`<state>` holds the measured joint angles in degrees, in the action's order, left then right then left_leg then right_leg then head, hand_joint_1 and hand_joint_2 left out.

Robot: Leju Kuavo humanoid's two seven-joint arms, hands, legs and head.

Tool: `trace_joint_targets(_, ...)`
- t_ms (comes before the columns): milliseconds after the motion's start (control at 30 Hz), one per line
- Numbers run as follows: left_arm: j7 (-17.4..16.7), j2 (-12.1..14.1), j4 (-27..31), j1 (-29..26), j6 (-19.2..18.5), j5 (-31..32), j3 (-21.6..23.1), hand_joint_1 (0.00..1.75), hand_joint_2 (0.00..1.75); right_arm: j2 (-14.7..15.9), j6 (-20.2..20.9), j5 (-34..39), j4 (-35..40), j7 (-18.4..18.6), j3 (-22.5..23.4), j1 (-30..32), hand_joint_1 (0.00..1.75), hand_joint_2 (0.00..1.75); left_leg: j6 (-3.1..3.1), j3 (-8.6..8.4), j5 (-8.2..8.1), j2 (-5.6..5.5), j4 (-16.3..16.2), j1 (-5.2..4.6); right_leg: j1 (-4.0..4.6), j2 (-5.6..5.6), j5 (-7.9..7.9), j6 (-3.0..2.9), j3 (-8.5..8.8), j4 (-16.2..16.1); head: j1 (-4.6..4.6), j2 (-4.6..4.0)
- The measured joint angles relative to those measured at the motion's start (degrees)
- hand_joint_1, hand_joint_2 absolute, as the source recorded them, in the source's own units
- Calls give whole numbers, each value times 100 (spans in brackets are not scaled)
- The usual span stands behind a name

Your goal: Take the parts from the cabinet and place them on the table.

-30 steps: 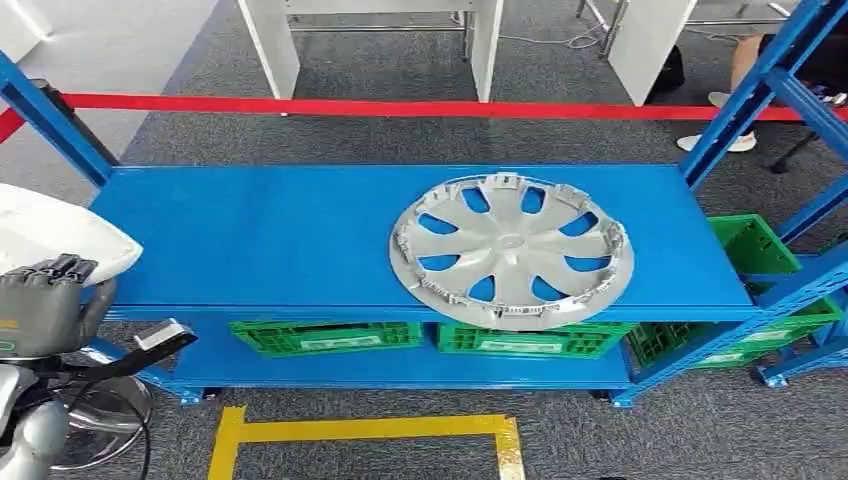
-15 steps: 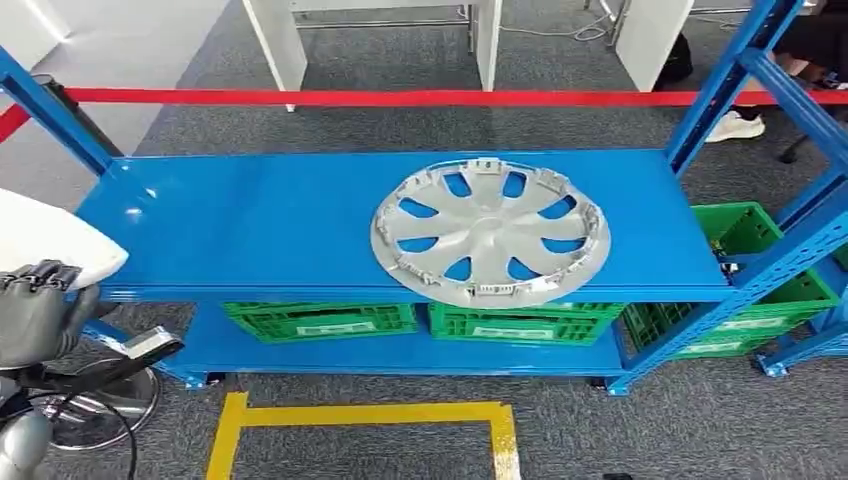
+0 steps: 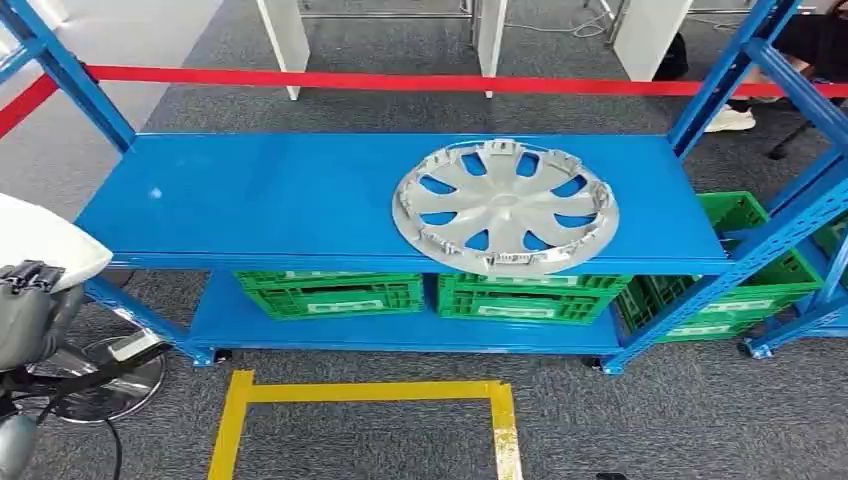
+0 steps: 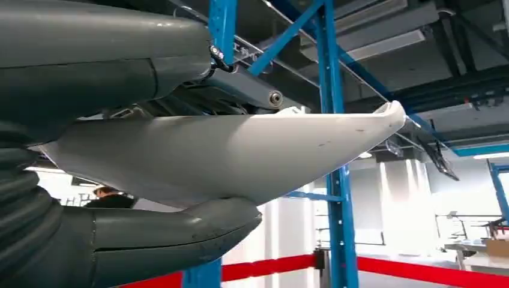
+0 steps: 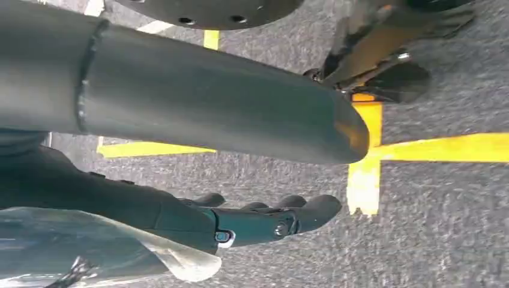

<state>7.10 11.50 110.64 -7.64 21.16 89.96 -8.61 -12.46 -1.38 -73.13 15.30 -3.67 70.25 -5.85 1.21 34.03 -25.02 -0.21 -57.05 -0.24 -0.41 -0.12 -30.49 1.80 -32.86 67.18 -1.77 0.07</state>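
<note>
Our left hand (image 4: 120,180) grips a white curved part (image 4: 240,150) — thumb under it, darker fingers on top; in the head view that hand (image 3: 30,310) sits at lower left with the white part (image 3: 45,240) above it. Our right hand (image 5: 258,222) hangs over grey carpet (image 5: 438,210) with yellow floor tape (image 5: 366,174), fingers apart and lightly curled, holding nothing. The silver wheel cover (image 3: 505,205) lies flat on the blue cabinet shelf (image 3: 250,200) — right of centre, green crates (image 3: 335,295) on the shelf beneath.
</note>
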Motion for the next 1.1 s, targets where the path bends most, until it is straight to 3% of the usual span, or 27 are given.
trace_joint_targets(33, 44, -11, 7, -14, 22, 0, -33, 175, 175, 0, -2, 13, 0, -26, 0, -10, 0, 0, -29, 36, 24, 0, -51, -2, -10, 5, -5, 1, 369, -542, 4, 0)
trace_joint_targets(67, 74, -20, 33, -29, 39, -2, -72, 175, 175, 0, -2, 15, 0, -39, 0, -25, 0, 0, -60, 110, 44, 0, -107, -24, 6, 19, -156, -7, 637, -900, 9, 0)
trace_joint_targets(100, 90, -28, 46, -35, 50, 0, -94, 175, 175, -2, 0, 26, 0, -59, 0, -31, 0, 0, -97, 135, 91, 2, -119, -22, 14, 47, -216, -73, 646, -1009, -11, 0)
trace_joint_targets(200, 131, -48, 68, -60, 92, -2, -155, 175, 175, -22, 11, 35, -2, -81, 0, -1, 0, 0, -189, 167, 232, -9, -102, -13, 18, 24, -102, -195, 490, -1021, 9, 0)
trace_joint_targets(233, 133, -50, 72, -91, 101, -2, -181, 175, 175, -33, 15, 33, -2, -96, 0, -7, 0, 0, -219, 227, 97, -6, -153, 3, 1, -11, -49, -260, 464, -1027, 17, 0)
trace_joint_targets(267, 135, -50, 85, -105, 114, -4, -218, 175, 175, -33, 20, 31, 0, -114, 0, -16, 0, 0, -255, 298, -220, 0, -379, 7, 3, -12, 0, -310, 406, -1026, -26, 0)
trace_joint_targets(333, 135, -63, 98, -110, 131, -7, -245, 175, 175, -39, 39, 28, 0, -140, 0, -20, 0, 0, -307, 486, -892, 0, -1210, 36, 26, -33, 126, -334, 283, -1022, -46, 0)
trace_joint_targets(367, 140, -68, 101, -115, 131, -7, -247, 175, 175, -39, 37, 26, 0, -144, 0, -20, 0, 0, -321, 529, -1058, 1, -1568, 44, 39, -47, 182, -340, 213, -1014, -50, 0)
trace_joint_targets(400, 142, -83, 105, -122, 135, -7, -251, 175, 175, -39, 35, 26, 0, -146, 0, -18, 0, 0, -325, 511, -1046, 1, -1783, 49, 48, -61, 236, -342, 132, -1007, -48, 0)
trace_joint_targets(433, 146, -94, 105, -130, 138, -7, -256, 175, 175, -39, 35, 28, 0, -146, 0, -19, 0, 0, -319, 411, -895, 1, -1773, 52, 59, -69, 289, -342, 51, -999, -48, 0)
trace_joint_targets(467, 157, -107, 105, -132, 140, -4, -264, 175, 175, -39, 33, 33, 0, -157, 0, -19, 0, 0, -301, 238, -689, 1, -1587, 53, 72, -71, 342, -338, -27, -989, -50, 0)
trace_joint_targets(500, 188, -120, 107, -130, 140, -4, -264, 175, 175, -39, 31, 50, 0, -166, 0, -20, 0, 0, -271, -61, -484, 1, -1188, 51, 84, -71, 400, -327, -104, -982, -46, 0)
trace_joint_targets(533, 219, -136, 116, -123, 140, -4, -260, 175, 175, -39, 28, 63, 0, -175, 0, -23, 0, 0, -223, -417, -419, -1, -694, 42, 87, -68, 449, -310, -139, -978, -46, 0)
trace_joint_targets(567, 236, -146, 127, -109, 138, -2, -247, 175, 175, -39, 28, 77, 0, -190, 0, -21, 0, 0, -171, -776, -502, -1, -232, 16, 100, -65, 483, -281, -166, -975, -44, 0)
trace_joint_targets(600, 238, -153, 151, -87, 133, -2, -227, 175, 175, -39, 31, 96, 0, -201, 0, -24, 0, 0, -130, -941, -590, 0, 112, -7, 106, -70, 534, -254, -196, -965, -28, 0)
trace_joint_targets(700, 227, -155, 155, -66, 124, -2, -203, 175, 175, -39, 44, 116, 0, -214, 7, -23, 0, 0, -67, -821, -534, 5, 225, -54, 73, -69, 724, -160, -312, -969, -44, 0)
trace_joint_targets(733, 227, -164, 155, -65, 122, -2, -194, 175, 175, -39, 48, 116, 0, -214, 13, -12, 0, 0, -9, -764, -441, 35, 251, -7, 63, -42, 632, -136, -391, -921, -35, 0)
trace_joint_targets(767, 225, -166, 157, -66, 125, -2, -186, 175, 175, -39, 48, 114, 0, -214, 13, -4, 0, 0, 38, -677, -379, 34, 251, -14, 65, -12, 355, -110, -494, -786, -18, 0)
trace_joint_targets(833, 218, -173, 157, -74, 131, -2, -181, 175, 175, -42, 44, 114, 0, -221, 13, 7, 0, 0, 81, -504, -255, 40, 227, -18, 51, -2, -344, -79, -690, -1, -6, 0)
trace_joint_targets(867, 218, -179, 157, -68, 138, -2, -181, 175, 175, -46, 44, 111, 0, -236, 13, 4, 0, 0, 81, -411, -194, 44, 202, -25, 45, -2, -541, -63, -775, 450, -15, 0)
trace_joint_targets(900, 218, -190, 157, -57, 151, -2, -181, 175, 175, -50, 44, 107, 0, -249, 13, 2, 0, 0, 80, -316, -143, 50, 176, -27, 41, -2, -557, -50, -802, 766, -9, 0)
trace_joint_targets(933, 221, -201, 157, -46, 157, -7, -181, 175, 175, -50, 35, 96, 0, -251, 13, 2, 0, 0, 73, -220, -92, 53, 145, -28, 40, -3, -409, -42, -727, 822, -11, 0)
trace_joint_targets(967, 229, -205, 157, -31, 159, -15, -179, 175, 175, -50, 28, 92, 0, -251, 13, 2, 0, 0, 62, -125, -42, 53, 113, -24, 38, -3, -181, -39, -538, 654, -9, 0)
trace_joint_targets(1000, 236, -214, 157, -19, 159, -24, -179, 175, 175, -50, 20, 87, 0, -251, 13, 3, 0, 0, 46, -34, -2, 50, 72, -18, 35, -3, 16, -44, -264, 310, -11, 0)
trace_joint_targets(1033, 238, -221, 157, -7, 159, -31, -181, 175, 175, -50, 17, 83, 0, -251, 13, -2, 0, 0, 25, 39, 33, 45, 25, -15, 31, -3, 99, -51, 84, -174, -9, 0)
trace_joint_targets(1067, 249, -229, 162, -1, 159, -35, -181, 175, 175, -50, 15, 79, 0, -256, 13, -19, 0, 0, -14, 109, 58, 43, -33, -28, 32, 0, -73, -61, 461, -735, -7, 0)
trace_joint_targets(1100, 253, -234, 173, 12, 162, -44, -190, 175, 175, -50, 13, 66, 0, -264, 13, -30, 0, 0, -43, 152, 90, 46, -83, -42, 41, 14, -187, -71, 686, -1076, -26, 0)
